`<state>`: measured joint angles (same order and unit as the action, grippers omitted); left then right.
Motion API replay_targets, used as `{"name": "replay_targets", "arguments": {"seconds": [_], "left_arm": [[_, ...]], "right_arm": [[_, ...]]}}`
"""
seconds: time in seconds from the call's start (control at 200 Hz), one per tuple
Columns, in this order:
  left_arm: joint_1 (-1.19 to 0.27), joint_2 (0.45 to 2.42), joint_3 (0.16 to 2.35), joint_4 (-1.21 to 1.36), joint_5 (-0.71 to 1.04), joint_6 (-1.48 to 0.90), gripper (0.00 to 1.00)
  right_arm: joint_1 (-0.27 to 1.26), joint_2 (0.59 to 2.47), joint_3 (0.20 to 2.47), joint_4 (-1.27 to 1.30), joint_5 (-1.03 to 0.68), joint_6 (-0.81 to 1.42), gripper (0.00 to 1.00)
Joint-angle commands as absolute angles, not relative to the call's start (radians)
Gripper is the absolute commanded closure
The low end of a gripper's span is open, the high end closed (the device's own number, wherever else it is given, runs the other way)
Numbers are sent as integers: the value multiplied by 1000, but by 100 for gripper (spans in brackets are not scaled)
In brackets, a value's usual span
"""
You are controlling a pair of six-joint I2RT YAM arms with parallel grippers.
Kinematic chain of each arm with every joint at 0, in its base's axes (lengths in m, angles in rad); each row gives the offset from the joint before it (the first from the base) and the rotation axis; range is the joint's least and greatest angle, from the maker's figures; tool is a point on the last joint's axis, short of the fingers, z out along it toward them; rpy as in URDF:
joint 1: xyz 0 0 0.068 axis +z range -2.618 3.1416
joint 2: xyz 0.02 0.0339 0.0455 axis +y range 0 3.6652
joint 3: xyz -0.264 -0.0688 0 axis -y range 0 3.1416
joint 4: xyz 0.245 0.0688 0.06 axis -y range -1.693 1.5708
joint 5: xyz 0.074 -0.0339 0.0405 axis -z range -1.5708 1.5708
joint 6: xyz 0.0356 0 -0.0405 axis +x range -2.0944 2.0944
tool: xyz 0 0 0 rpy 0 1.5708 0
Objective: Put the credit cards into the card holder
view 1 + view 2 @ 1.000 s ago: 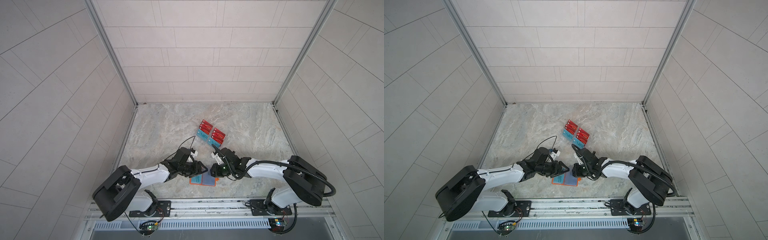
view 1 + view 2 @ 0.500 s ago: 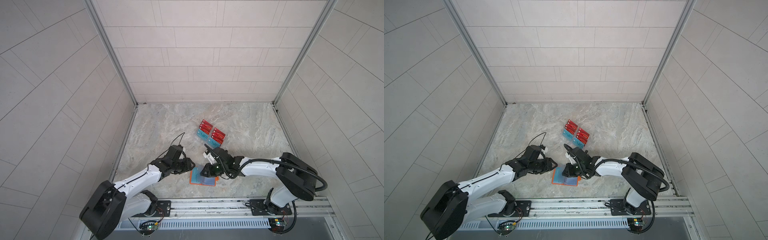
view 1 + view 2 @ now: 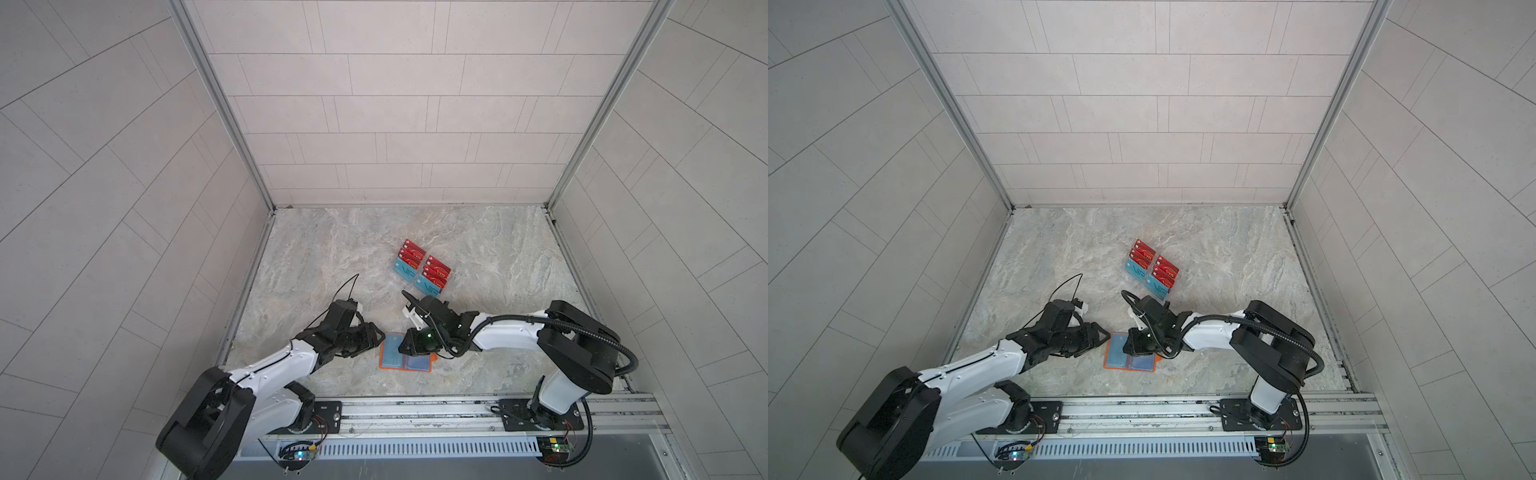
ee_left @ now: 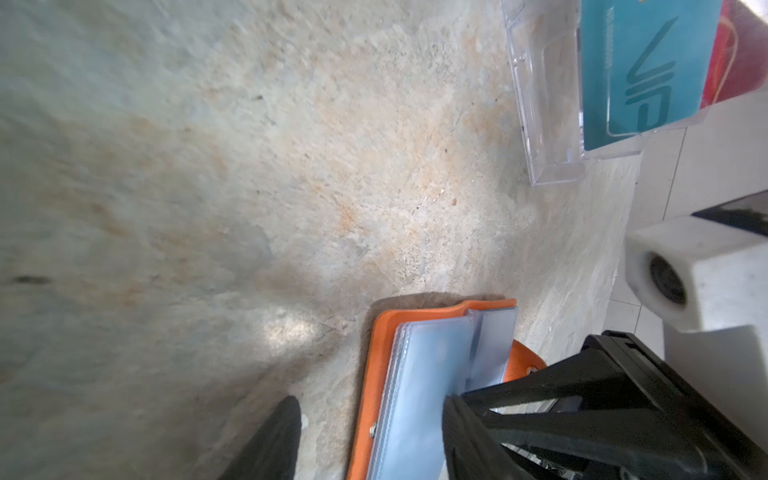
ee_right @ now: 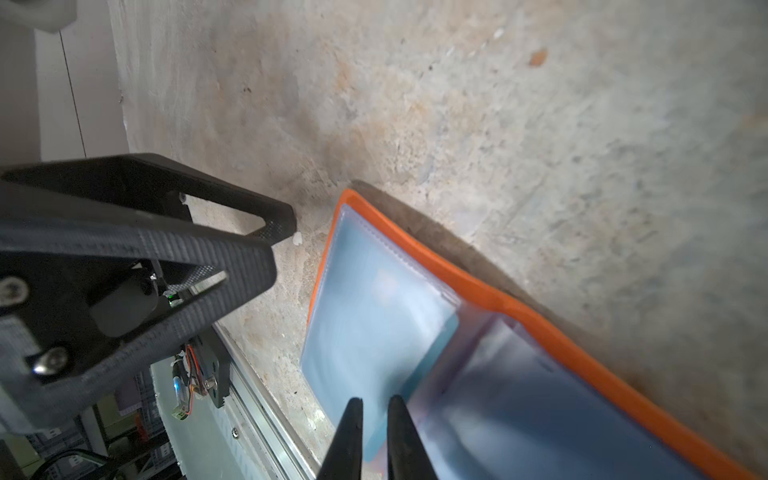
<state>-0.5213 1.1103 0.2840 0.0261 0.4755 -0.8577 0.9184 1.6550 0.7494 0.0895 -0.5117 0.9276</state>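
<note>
Orange holder: open flat, sleeves up, near front edge of tabletop
One teal card: lying in the left page's sleeves, edge showing by the fold
Right pincer: over that card, jaws almost closed with a slim gap; cannot tell if it grips
Left pincer: about half open, empty, straddling the holder's outer edge
Other cards: red and teal, in clear rack, further back

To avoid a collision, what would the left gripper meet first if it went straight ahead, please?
Likely the open card holder: the left gripper points at its near edge, though height is unclear.
</note>
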Motion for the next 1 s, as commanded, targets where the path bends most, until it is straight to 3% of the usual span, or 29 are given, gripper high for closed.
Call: {"name": "replay_targets", "arguments": {"seconds": [0.0,0.32,0.681,0.991], "left_arm": [[-520,1106,237,61,480,-901,42],[-628,1091,222,110,436,-1013,49],[-641,1130,227,152,427,-1043,49],[-641,1085,283,-8,350,-1010,49]], "right_arm": [[923,1669,770,21,-470,892,85],[922,1711,817,-10,-472,853,85],[897,1721,831,-20,-480,838,84],[866,1631,909,-173,-474,737,82]]}}
